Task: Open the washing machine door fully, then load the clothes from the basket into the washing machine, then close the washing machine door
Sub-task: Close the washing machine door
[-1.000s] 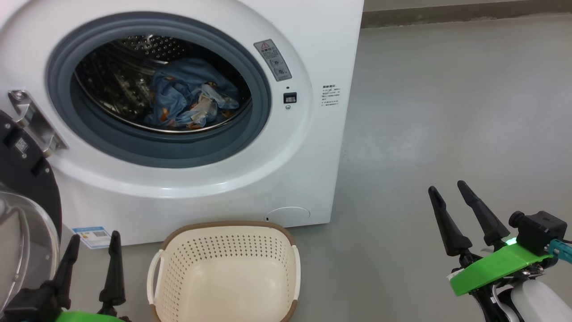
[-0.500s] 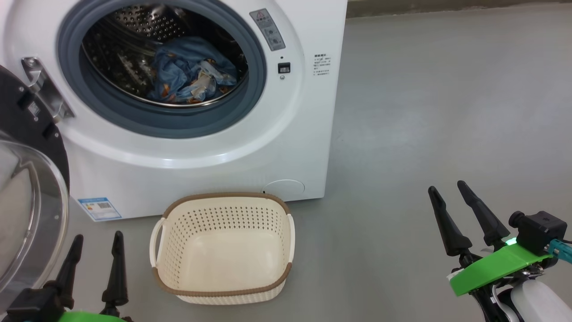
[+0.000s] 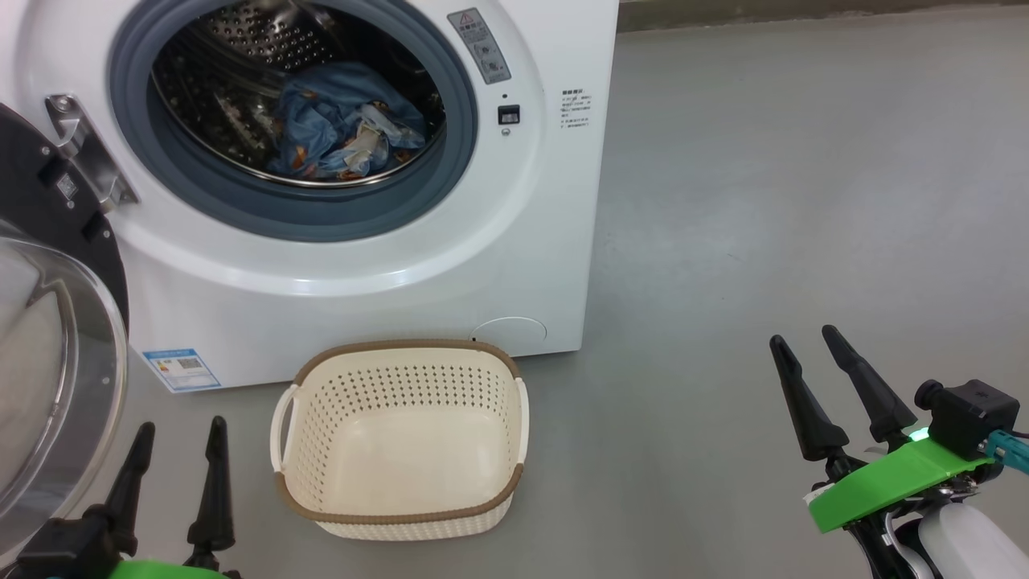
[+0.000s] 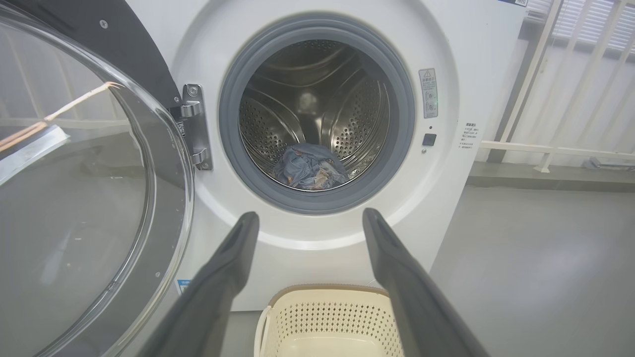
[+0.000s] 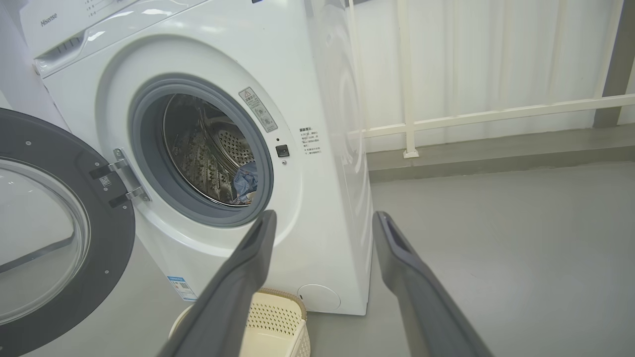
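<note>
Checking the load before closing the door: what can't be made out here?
- Clothes: head view, bunched together; garment count unclear.
- Washing machine door: cut by head view's left edge.
- Printed label: head view, too small to read.
- Basket: left wrist view, near side cut by bottom edge.

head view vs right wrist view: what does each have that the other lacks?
Head view's extras: left gripper, open, and the basket with its bare bottom. Right wrist view's extras: the washing machine with its side panel, top control strip, and a white railing behind. Shared: washing machine door standing open, clothes inside, basket, right gripper open.
</note>
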Available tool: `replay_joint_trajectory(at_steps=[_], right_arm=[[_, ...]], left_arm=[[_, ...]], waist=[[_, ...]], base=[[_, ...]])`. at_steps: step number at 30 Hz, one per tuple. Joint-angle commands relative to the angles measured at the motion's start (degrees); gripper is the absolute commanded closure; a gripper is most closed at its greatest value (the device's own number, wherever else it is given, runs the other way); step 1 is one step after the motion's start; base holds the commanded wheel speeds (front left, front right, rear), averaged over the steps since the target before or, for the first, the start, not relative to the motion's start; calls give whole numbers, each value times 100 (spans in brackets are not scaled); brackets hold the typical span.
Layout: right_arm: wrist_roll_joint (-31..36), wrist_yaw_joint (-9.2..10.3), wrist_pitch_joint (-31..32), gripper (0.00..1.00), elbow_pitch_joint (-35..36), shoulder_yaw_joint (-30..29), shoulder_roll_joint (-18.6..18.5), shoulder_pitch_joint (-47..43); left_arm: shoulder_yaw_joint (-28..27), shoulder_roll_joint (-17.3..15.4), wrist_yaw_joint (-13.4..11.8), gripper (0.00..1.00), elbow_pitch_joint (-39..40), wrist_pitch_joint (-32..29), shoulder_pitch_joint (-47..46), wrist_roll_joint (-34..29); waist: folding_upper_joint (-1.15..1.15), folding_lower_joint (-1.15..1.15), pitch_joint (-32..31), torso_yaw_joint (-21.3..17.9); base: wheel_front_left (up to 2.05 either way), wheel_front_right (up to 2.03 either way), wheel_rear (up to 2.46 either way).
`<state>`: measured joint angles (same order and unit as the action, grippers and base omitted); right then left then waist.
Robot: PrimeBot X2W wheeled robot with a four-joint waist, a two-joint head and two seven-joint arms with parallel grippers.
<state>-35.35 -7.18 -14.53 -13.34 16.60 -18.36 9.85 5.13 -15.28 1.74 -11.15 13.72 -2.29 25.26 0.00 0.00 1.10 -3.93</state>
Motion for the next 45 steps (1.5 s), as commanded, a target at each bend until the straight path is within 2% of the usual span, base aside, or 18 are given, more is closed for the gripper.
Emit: replay_joint_trajectory(at_steps=[1, 31, 35, 45], right_arm=[[-28, -31, -47, 0, 120, 100, -107, 57], [-32, -31, -47, 0, 98, 111, -113, 35], [-32, -31, -47, 0, 98, 89, -103, 22], [-49, -31, -47, 0, 87, 94, -65, -3]], left_arm=[[-191, -177, -40, 0, 157, 84, -115, 44], [-101, -230, -101, 0, 176, 97, -149, 86], [-99, -241, -126, 0, 163, 96, -152, 93], [-125, -247, -373, 0, 106, 89, -163, -12]], waist=[[0, 0, -3, 0], [0, 0, 1, 112], [0, 0, -7, 218], [0, 0, -57, 710]], base=[[0, 0, 0], [0, 0, 0], [0, 0, 0], [0, 0, 0]])
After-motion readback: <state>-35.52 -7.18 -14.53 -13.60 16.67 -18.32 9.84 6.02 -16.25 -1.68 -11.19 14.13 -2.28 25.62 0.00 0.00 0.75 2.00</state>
